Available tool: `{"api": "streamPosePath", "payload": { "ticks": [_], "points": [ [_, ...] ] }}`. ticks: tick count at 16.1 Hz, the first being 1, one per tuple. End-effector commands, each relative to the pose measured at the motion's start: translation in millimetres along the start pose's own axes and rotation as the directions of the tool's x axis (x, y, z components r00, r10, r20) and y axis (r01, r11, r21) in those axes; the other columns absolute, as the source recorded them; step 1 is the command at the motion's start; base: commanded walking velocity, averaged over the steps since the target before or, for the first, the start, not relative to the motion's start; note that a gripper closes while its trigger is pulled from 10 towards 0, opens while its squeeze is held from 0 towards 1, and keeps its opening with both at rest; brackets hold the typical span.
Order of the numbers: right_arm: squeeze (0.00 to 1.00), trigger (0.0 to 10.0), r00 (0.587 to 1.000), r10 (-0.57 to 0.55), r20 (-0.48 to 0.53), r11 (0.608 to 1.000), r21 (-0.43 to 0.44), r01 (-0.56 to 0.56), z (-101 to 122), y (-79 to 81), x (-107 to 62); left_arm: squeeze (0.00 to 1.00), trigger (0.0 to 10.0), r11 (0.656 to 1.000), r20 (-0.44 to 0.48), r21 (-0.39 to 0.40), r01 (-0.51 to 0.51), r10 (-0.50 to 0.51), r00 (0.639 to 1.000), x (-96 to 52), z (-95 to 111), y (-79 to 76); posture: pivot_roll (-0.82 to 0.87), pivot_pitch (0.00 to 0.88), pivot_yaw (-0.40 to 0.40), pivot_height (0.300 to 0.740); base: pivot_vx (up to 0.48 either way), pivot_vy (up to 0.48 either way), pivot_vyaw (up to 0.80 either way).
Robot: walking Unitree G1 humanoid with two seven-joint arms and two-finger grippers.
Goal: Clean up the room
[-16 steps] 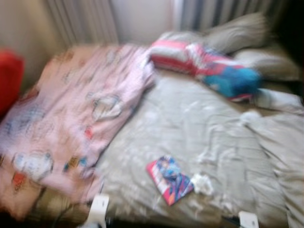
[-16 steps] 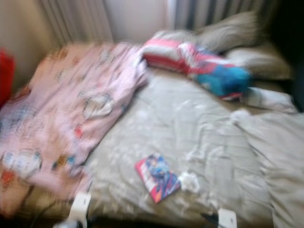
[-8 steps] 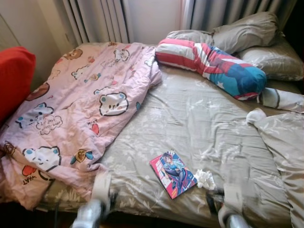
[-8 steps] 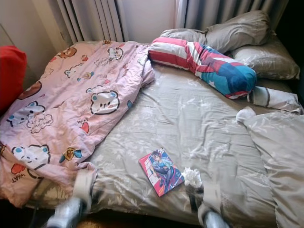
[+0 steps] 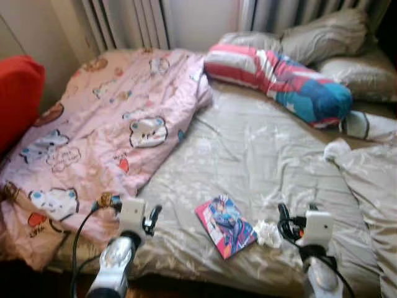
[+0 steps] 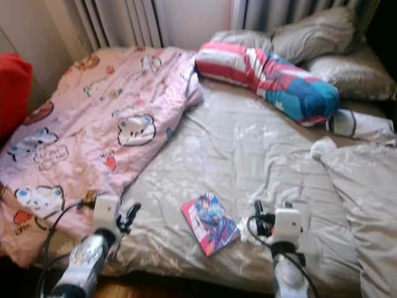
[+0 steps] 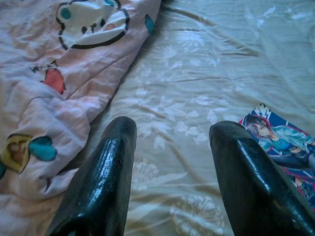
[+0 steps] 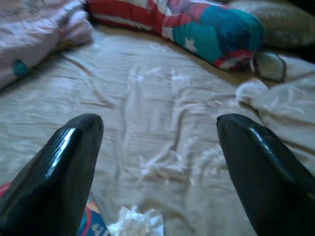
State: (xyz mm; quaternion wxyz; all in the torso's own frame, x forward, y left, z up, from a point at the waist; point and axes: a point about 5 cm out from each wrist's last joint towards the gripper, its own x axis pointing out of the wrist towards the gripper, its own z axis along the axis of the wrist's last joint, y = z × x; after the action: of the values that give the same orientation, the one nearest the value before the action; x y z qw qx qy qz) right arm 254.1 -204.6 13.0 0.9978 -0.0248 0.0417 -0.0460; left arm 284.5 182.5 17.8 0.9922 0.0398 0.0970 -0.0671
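A colourful comic book (image 5: 226, 226) lies on the grey floral bed sheet (image 5: 248, 155) near the front edge, with a crumpled white tissue (image 5: 268, 233) just right of it. My left gripper (image 5: 152, 219) hovers open over the sheet left of the book, beside the hem of a pink cartoon blanket (image 5: 105, 130). Just right of the tissue, my right gripper (image 5: 285, 221) is open. The left wrist view has open fingers (image 7: 106, 177) over bare sheet, the book (image 7: 280, 142) to one side. The right wrist view has wide-open fingers (image 8: 64, 162) above the tissue (image 8: 135, 223).
A striped red, white and blue bolster (image 5: 279, 77) lies across the bed's head before grey pillows (image 5: 322, 40). A white sock (image 5: 336, 149) and a rumpled grey duvet (image 5: 372, 186) are at the right. A red cushion (image 5: 18, 93) stands at the left; curtains hang behind.
Both arms have risen into view and reached forward over the bed's front edge, either side of the book and tissue. The camera has steadied after blur.
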Motion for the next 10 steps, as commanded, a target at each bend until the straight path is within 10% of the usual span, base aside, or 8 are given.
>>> {"api": "streamPosePath", "payload": {
  "ticks": [1,5,10],
  "points": [
    [0.00,10.0,1.000,0.003,0.017,1.000,-0.009,-0.003,0,2.4,-5.3,0.00,10.0,1.000,0.016,0.019,-0.004,0.004,1.000,-4.0,0,4.9,-0.09,0.088,0.035,0.740,0.000,0.000,0.00],
    [0.00,10.0,1.000,0.022,0.017,1.000,0.002,-0.022,-2,10.5,-18.9,0.00,10.0,0.995,-0.028,0.013,-0.094,0.094,0.995,-22.0,-15,23.6,-0.09,0.079,0.019,0.740,0.000,0.000,0.00],
    [0.00,10.0,1.000,0.009,-0.025,1.000,0.011,-0.008,0,16.1,-3.1,0.00,10.0,0.990,0.014,-0.038,-0.135,0.136,0.991,-5.8,1,19.2,-0.08,0.106,-0.002,0.740,0.000,0.000,0.00]
  ]
}}
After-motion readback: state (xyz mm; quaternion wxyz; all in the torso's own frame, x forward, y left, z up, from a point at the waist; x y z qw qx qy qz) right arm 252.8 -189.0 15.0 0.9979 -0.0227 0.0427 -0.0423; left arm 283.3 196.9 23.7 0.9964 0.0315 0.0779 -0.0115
